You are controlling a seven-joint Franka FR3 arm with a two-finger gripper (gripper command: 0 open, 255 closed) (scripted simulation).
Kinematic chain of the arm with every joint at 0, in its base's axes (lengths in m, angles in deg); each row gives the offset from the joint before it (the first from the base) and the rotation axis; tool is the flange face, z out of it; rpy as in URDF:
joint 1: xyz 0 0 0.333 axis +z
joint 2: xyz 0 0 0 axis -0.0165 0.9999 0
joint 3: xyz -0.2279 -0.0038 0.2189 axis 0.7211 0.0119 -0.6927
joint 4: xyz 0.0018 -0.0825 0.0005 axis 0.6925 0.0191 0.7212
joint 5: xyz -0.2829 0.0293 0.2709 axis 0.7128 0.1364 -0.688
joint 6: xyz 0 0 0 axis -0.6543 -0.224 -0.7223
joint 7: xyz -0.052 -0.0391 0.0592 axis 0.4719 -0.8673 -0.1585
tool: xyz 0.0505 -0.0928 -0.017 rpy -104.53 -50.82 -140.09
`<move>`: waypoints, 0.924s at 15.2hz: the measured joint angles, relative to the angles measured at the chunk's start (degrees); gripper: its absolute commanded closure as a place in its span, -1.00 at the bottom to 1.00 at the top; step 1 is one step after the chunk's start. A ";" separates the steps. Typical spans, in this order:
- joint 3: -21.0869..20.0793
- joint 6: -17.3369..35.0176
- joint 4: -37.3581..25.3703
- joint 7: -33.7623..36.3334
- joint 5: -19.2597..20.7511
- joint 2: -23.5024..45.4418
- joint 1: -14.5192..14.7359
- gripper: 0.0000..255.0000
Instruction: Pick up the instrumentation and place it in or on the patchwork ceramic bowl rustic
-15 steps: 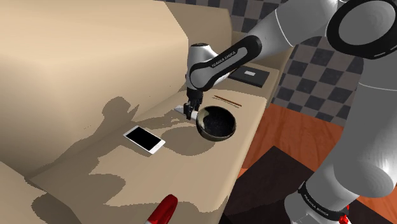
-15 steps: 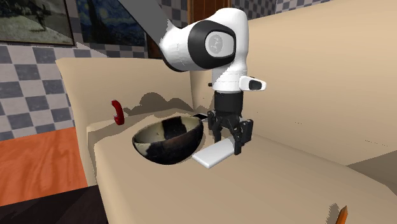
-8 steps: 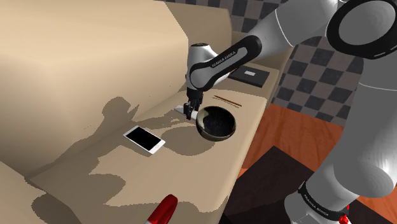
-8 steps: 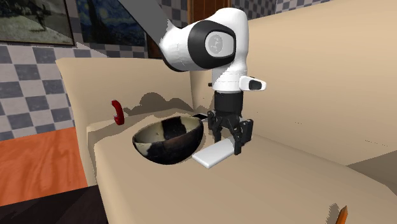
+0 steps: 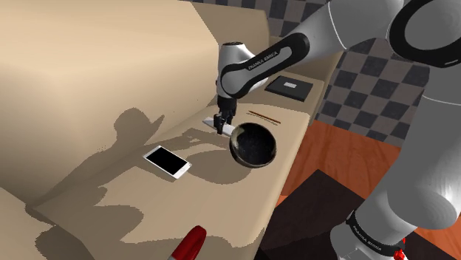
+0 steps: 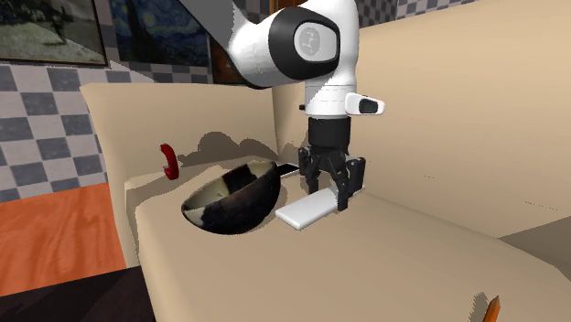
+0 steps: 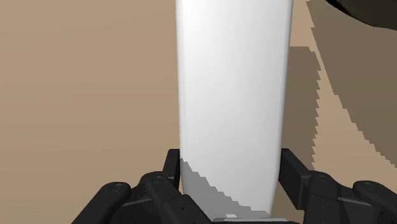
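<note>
One each: bowl, white slab, phone, black box

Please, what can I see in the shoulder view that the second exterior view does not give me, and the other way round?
The shoulder view adds a full view of the white phone with a black screen and a flat black item. The second exterior view adds a framed painting on the wall. Both show the gripper clasping the white flat piece beside the bowl.
</note>
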 measured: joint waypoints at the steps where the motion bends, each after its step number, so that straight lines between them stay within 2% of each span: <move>1: -0.06 -0.81 -0.46 0.02 -0.09 -0.35 0.04 1.00; 14: -0.32 -9.75 -4.88 -0.98 -1.26 -4.94 -0.16 1.00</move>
